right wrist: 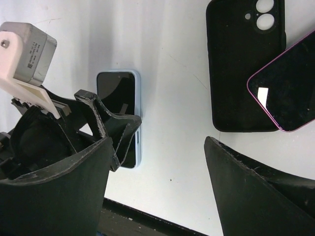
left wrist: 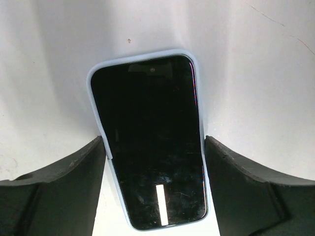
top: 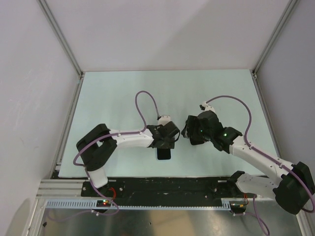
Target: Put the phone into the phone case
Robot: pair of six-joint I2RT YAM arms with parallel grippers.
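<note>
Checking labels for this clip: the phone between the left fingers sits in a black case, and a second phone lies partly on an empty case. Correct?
No. The left wrist view shows the phone between the left fingers in a light blue case, not black. The rest holds.

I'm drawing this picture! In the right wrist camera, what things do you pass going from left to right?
grey box on the other arm → phone in a light blue case → black phone case → pink-edged phone
</note>
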